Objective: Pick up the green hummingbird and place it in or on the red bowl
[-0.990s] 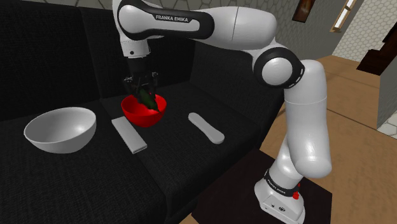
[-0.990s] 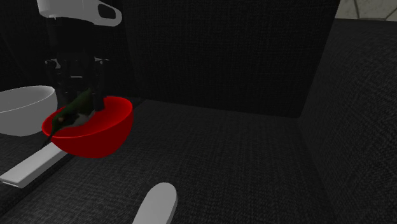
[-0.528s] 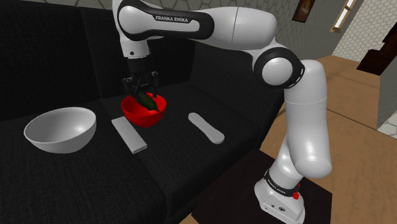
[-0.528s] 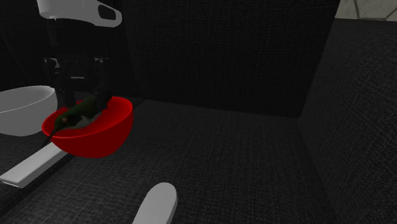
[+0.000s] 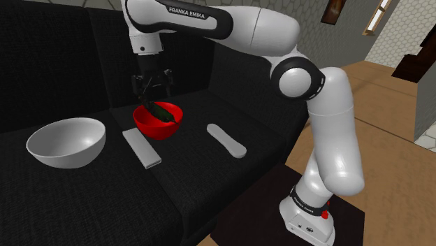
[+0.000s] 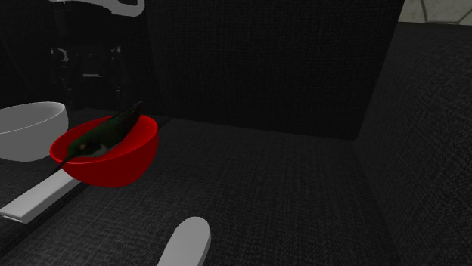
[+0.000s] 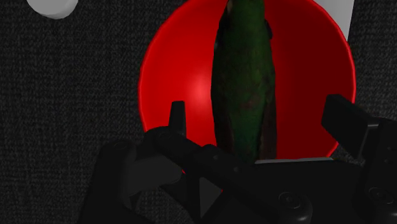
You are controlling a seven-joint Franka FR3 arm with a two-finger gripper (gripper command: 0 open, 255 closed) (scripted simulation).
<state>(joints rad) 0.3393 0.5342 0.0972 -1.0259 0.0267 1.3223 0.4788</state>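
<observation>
A dark green hummingbird (image 5: 161, 112) lies in the red bowl (image 5: 158, 126) on the black sofa seat, its body stretched across the bowl and over the rim (image 6: 106, 136). My black gripper (image 5: 154, 84) hangs a little above the bowl, open and touching nothing. In the wrist view the fingers (image 7: 177, 116) stand wide apart on either side of the hummingbird (image 7: 245, 76), which rests below them inside the red bowl (image 7: 184, 63). In the second exterior view the gripper (image 6: 85, 69) is dim against the sofa back, above the red bowl (image 6: 121, 162).
A larger white bowl (image 5: 66, 143) sits toward the shoulder view's left. A flat grey bar (image 5: 142, 148) lies beside the red bowl, and a white oblong piece (image 5: 226, 140) lies on its other side. The sofa back (image 5: 63, 63) rises behind.
The fingers have opened and let go of the hummingbird, which now lies in the red bowl. The gripper has risen straight up from the bowl.
</observation>
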